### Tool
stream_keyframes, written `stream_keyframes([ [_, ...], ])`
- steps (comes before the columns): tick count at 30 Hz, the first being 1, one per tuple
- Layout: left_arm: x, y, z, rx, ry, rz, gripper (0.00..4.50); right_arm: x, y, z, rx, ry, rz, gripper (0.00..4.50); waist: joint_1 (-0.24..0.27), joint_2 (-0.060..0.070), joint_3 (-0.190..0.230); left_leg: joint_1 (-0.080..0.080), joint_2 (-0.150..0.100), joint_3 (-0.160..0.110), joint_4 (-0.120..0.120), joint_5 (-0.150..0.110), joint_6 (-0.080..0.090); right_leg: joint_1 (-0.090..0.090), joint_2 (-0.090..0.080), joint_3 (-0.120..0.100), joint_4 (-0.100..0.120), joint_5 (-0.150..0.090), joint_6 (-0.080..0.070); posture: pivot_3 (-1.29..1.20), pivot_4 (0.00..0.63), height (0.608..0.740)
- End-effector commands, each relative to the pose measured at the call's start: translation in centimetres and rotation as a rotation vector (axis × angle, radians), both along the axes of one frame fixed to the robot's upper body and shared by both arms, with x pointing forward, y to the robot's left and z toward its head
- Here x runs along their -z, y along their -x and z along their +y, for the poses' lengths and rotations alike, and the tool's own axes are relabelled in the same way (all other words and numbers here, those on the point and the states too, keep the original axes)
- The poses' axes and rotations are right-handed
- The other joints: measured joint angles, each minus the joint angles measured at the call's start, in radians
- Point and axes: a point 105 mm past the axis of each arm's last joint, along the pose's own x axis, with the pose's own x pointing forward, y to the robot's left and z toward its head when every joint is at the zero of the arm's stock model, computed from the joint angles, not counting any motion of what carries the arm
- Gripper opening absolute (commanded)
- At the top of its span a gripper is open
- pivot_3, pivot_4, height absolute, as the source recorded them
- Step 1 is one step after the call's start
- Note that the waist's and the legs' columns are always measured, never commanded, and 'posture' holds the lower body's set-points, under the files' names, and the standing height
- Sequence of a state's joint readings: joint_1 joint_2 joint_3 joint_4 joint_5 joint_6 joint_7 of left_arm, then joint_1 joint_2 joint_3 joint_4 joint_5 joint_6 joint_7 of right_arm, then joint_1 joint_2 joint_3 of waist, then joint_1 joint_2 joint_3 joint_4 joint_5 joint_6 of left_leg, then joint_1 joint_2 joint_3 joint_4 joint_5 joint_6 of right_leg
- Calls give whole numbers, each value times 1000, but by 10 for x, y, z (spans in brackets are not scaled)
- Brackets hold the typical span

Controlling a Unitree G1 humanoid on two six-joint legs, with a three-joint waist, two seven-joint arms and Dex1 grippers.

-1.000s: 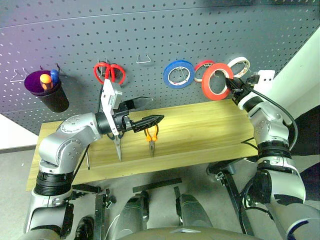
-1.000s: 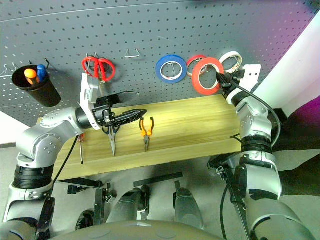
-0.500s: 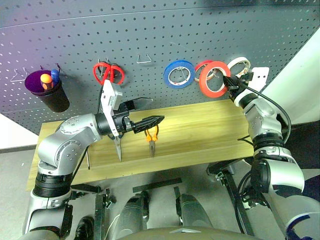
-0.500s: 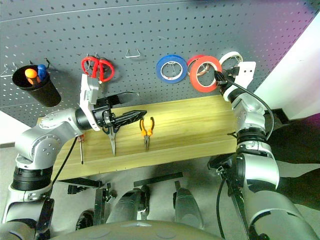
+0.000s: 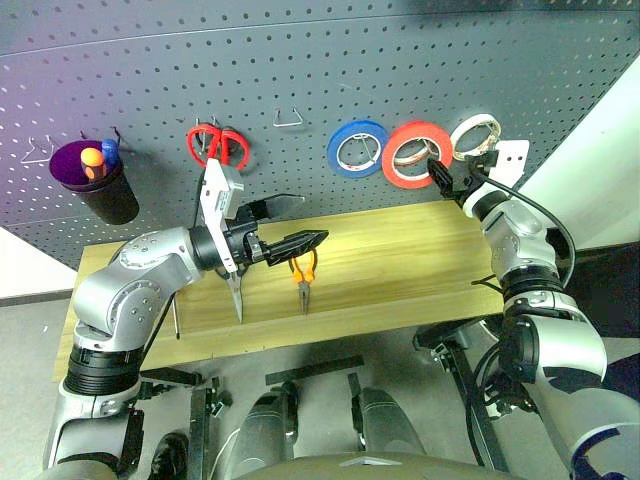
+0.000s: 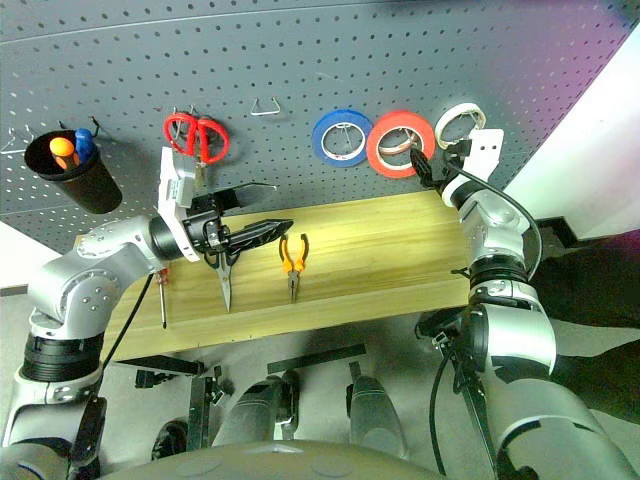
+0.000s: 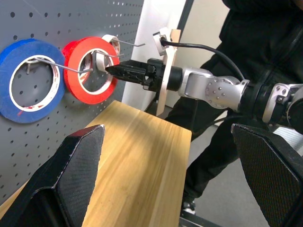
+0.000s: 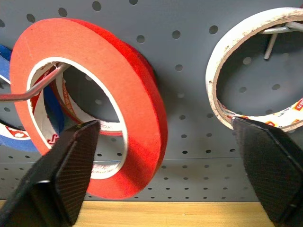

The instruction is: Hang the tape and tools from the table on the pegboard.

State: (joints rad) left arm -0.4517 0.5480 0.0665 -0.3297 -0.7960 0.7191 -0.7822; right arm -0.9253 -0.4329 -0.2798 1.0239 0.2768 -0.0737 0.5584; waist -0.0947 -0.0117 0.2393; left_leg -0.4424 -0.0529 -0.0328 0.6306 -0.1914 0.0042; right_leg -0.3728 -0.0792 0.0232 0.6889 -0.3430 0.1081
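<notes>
pale wooden table (image 5: 400, 260), dark grey pegboard (image 5: 300, 70) behind

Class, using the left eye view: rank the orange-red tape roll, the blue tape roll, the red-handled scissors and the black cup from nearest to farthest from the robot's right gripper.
1. The orange-red tape roll, on a hook right beside the right gripper.
2. The blue tape roll, next hook to the left.
3. The red-handled scissors, hanging further left.
4. The black cup, at the pegboard's far left.

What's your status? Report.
Right tool open, just off the tape, which hangs on its pegboard hook. Left tool open, empty. Pliers on table.
</notes>
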Motion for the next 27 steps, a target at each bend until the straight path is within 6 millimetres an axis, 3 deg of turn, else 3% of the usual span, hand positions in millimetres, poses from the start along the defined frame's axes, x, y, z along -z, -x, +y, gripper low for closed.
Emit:
stream_keyframes([
  [1, -12, 5, 2, 0, 9, -54, 4500, -22, 1, -5, -3, 16, -68, 4468, 0, 0, 0, 0, 0, 0, 0, 0, 0, 0, 0, 0, 0, 0, 0, -93, 200, 740],
  [20, -15, 1, 4, -13, 6, -71, 4500, 7, 31, -17, -63, -7, -9, 4468, 0, 0, 0, 0, 0, 0, 0, -1, 1, 0, 0, 0, 0, 0, 0, -114, 209, 740],
  [27, -12, -3, 16, -63, -3, -68, 4500, 25, 53, -5, -107, -41, 45, 4468, -1, 0, 0, 0, 0, 0, 0, -1, 2, 0, -1, 1, -1, 0, 0, -114, 213, 740],
])
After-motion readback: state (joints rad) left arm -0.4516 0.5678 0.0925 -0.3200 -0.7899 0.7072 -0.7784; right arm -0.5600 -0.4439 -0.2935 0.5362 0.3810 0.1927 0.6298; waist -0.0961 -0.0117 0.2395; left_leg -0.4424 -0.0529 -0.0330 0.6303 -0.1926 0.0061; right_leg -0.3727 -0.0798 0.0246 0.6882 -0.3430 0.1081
